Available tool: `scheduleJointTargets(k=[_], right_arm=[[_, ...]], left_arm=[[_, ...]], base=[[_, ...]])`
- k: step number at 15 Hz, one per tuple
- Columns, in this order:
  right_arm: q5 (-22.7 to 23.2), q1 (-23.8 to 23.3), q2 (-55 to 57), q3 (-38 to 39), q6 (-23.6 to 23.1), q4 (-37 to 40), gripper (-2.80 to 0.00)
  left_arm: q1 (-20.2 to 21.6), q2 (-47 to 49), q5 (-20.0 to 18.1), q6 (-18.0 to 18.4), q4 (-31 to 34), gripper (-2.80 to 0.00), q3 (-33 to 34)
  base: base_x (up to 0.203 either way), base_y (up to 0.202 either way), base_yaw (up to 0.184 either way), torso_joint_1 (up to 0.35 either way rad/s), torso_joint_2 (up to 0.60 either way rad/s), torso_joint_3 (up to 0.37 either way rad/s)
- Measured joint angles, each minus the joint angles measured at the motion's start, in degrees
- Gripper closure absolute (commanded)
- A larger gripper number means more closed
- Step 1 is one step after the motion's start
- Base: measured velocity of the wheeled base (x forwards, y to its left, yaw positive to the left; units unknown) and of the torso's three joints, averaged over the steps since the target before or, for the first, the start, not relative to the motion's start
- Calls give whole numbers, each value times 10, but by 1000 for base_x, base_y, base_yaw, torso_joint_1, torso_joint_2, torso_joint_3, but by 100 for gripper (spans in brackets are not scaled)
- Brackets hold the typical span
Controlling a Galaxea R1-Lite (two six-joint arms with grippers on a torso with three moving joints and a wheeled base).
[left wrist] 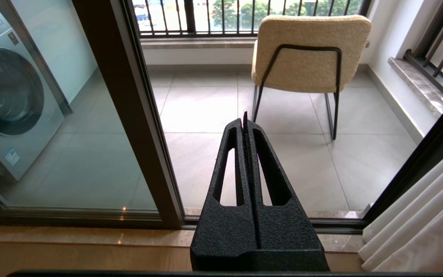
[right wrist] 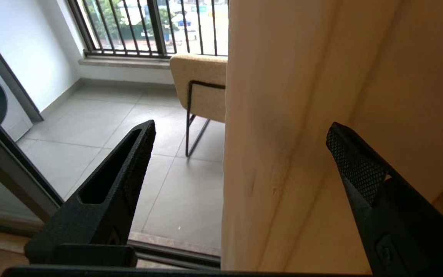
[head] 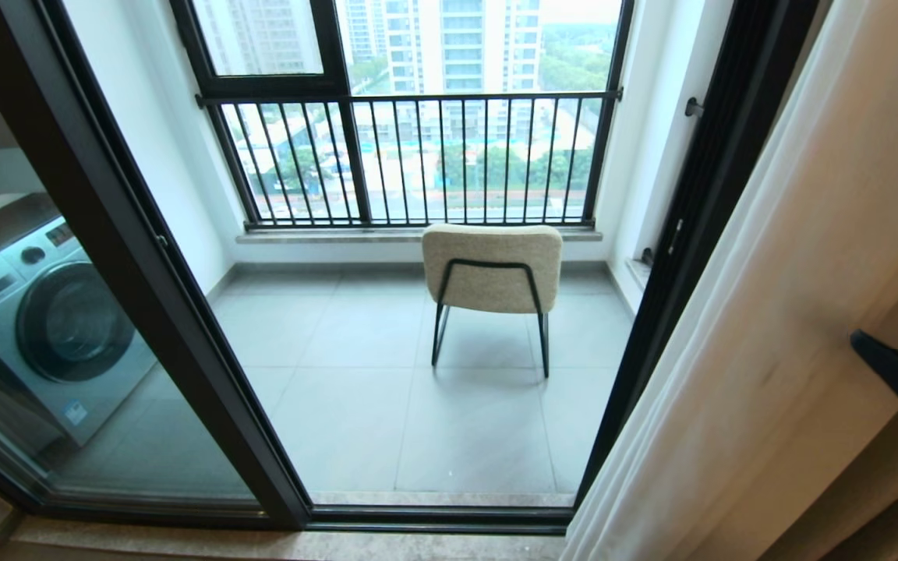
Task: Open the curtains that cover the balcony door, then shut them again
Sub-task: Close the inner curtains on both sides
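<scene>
The curtains (head: 768, 312) hang bunched in cream folds at the right of the balcony door (head: 137, 257), whose glass and dark frame stand uncovered. My right gripper (right wrist: 240, 127) is open wide beside them. The curtains' (right wrist: 283, 134) leading edge hangs between its fingers, touching neither. One black finger (head: 897, 382) shows at the right edge of the head view. My left gripper (left wrist: 244, 123) is shut on nothing, low in front of the door sill, with the curtains' (left wrist: 417, 223) lower folds off to its right.
A beige chair (head: 492, 269) with black legs stands on the tiled balcony floor beyond the door. A washing machine (head: 44, 327) sits behind the left glass panel. A black railing (head: 418, 156) closes the far side. A stone sill (head: 184, 541) runs along the door's foot.
</scene>
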Motion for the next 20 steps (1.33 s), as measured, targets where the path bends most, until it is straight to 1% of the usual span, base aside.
scheduleJointTargets(k=[3,6,8,11,14,16,20], right_arm=[[-1,-1,0,-25,6,9,-280],[-2,-1,40,-52,4,-6,-280],[-3,-1,83,-71,4,-42,-280],[-8,-1,164,-107,3,-120,-280],[-35,-2,245,-179,2,-177,-280],[-51,-2,282,-222,1,-189,-280],[-53,-1,324,-269,1,-192,-280]], left_arm=[[0,0,0,0,0,0,0],[0,0,0,0,0,0,0],[0,0,0,0,0,0,0],[0,0,0,0,0,0,0],[0,0,0,0,0,0,0],[0,0,0,0,0,0,0],[0,0,0,0,0,0,0]], base=[[0,0,0,0,0,0],[0,0,0,0,0,0],[0,0,0,0,0,0],[0,0,0,0,0,0],[0,0,0,0,0,0],[0,0,0,0,0,0],[0,0,0,0,0,0]])
